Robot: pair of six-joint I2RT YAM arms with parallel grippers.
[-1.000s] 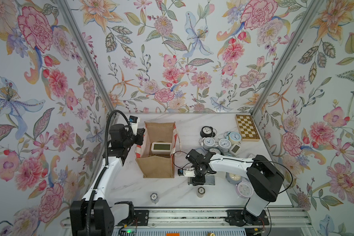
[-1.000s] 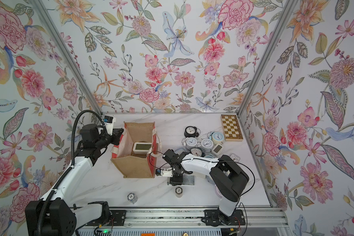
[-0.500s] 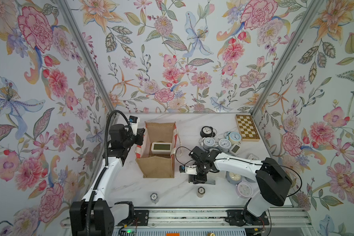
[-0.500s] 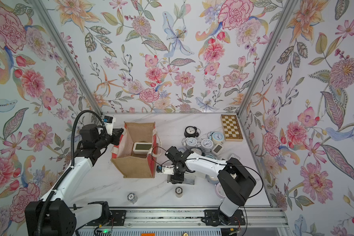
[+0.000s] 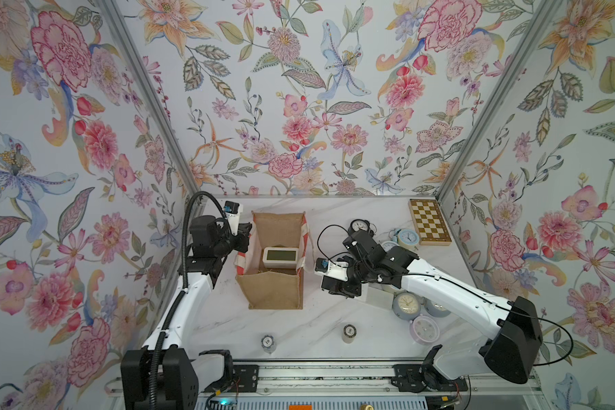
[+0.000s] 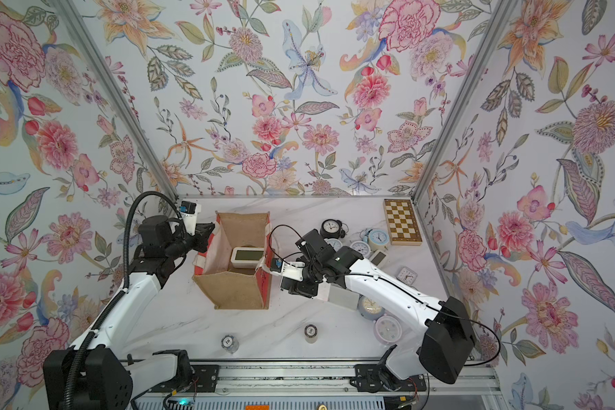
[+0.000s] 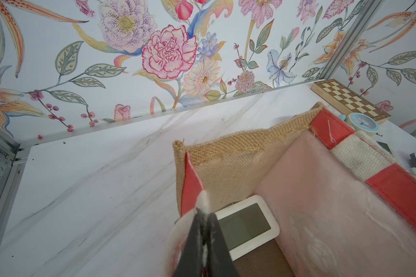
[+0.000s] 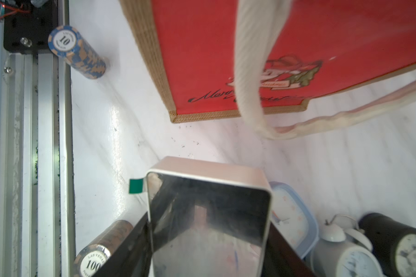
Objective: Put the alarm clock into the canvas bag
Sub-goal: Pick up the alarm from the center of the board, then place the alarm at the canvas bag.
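The canvas bag (image 5: 270, 293) (image 6: 235, 293) stands open left of centre, with a white digital clock (image 5: 280, 257) (image 7: 245, 225) lying inside. My left gripper (image 5: 244, 236) (image 6: 206, 232) (image 7: 203, 213) is at the bag's left rim, shut on its whitish strap (image 7: 203, 197). My right gripper (image 5: 348, 289) (image 6: 309, 289) (image 8: 209, 227) hovers just right of the bag. It is shut on a rectangular mirror-faced alarm clock (image 5: 379, 298) (image 6: 339, 298) (image 8: 207, 215). The bag's red side (image 8: 226, 48) lies ahead of that clock.
Two poker chip stacks (image 5: 268, 342) (image 5: 348, 333) stand near the front rail. Several round clocks (image 5: 407, 303) crowd the right side under my right arm. A chessboard box (image 5: 428, 222) sits at the back right. The bag's other strap (image 8: 346, 117) trails on the table.
My right gripper has carried the mirror-faced clock up and slightly back, staying beside the bag's right side. The left arm and the bag have not moved.
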